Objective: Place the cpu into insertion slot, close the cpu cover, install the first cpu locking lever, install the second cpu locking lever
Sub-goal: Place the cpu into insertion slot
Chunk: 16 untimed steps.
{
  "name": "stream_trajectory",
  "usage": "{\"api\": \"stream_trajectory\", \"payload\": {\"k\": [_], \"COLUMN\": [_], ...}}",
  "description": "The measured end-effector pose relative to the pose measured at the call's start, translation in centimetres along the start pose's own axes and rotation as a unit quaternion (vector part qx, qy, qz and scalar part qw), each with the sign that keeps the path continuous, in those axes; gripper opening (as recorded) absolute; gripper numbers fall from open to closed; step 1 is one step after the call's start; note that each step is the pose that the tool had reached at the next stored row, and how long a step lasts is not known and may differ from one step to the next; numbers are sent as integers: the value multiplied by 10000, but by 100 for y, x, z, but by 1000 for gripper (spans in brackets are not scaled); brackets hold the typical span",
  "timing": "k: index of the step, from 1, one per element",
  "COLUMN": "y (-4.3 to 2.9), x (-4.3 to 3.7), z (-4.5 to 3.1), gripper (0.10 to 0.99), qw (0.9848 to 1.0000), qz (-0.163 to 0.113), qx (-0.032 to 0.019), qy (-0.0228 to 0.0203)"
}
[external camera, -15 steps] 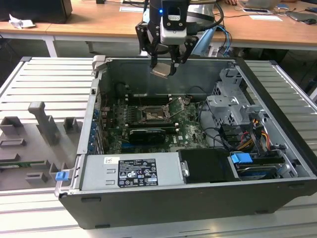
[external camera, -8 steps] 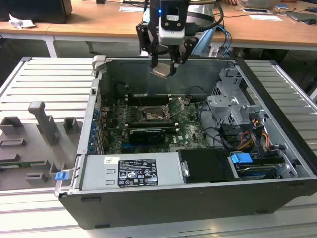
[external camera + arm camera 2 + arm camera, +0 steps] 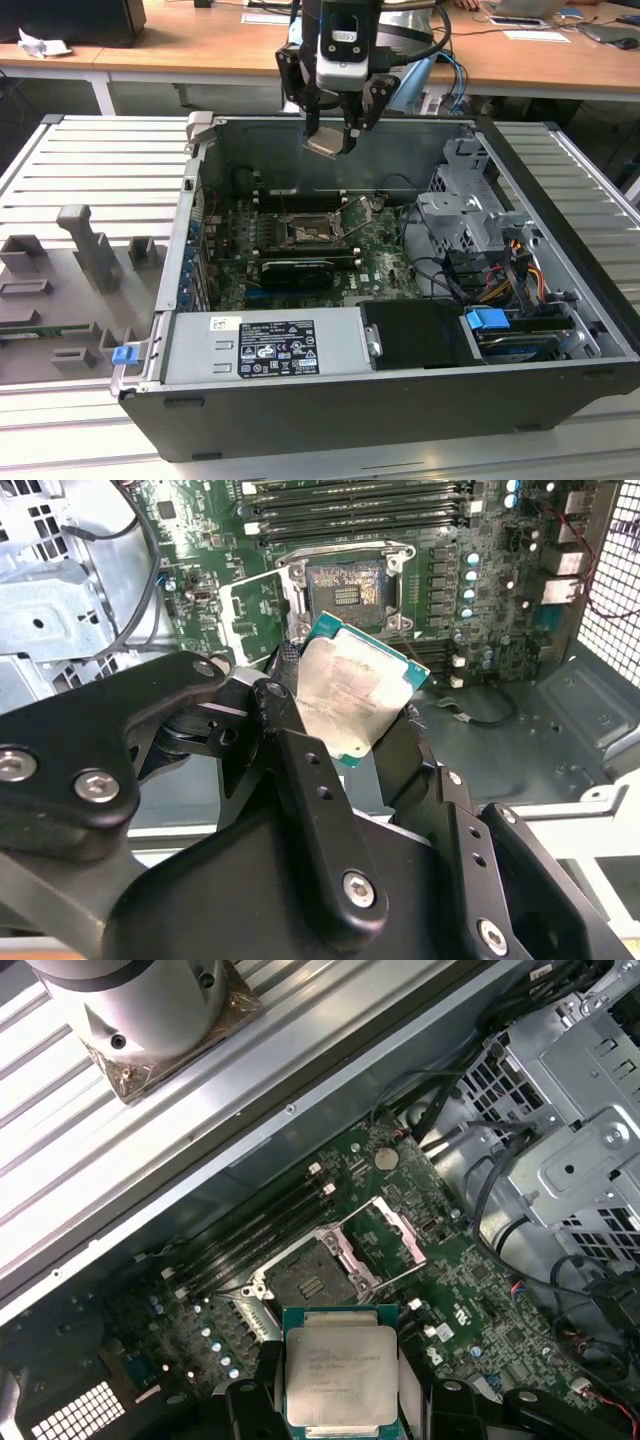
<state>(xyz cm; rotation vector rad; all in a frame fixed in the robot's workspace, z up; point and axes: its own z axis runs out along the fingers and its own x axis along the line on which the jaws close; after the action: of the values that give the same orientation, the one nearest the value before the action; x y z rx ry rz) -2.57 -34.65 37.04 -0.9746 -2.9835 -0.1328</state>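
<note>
My gripper (image 3: 330,138) hangs over the open computer case (image 3: 400,410), shut on the cpu (image 3: 325,144), a small silver-topped chip tilted between the black fingers (image 3: 300,770). Both wrist views show the cpu (image 3: 355,695) (image 3: 340,1375) clamped by its edges, well above the board. Below it, in the green motherboard, lies the insertion slot (image 3: 305,232) (image 3: 345,585) (image 3: 310,1280), uncovered, its dark centre bare. The cpu cover (image 3: 358,215) (image 3: 250,605) (image 3: 385,1235) stands swung up on its hinge beside the slot.
A grey power supply (image 3: 260,345) fills the case's near side, and a metal drive cage (image 3: 465,215) with cables stands at the exterior view's right. A black expansion card (image 3: 297,270) and memory slots (image 3: 300,195) flank the socket. A grey fixture tray (image 3: 70,280) lies outside, left.
</note>
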Motion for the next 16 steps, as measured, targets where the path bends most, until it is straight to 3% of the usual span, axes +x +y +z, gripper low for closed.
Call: {"api": "stream_trajectory", "payload": {"k": [16], "y": [0], "x": [0], "z": [9], "gripper": [541], "qw": [9988], "qz": [488], "qx": [8], "qy": [-10]}}
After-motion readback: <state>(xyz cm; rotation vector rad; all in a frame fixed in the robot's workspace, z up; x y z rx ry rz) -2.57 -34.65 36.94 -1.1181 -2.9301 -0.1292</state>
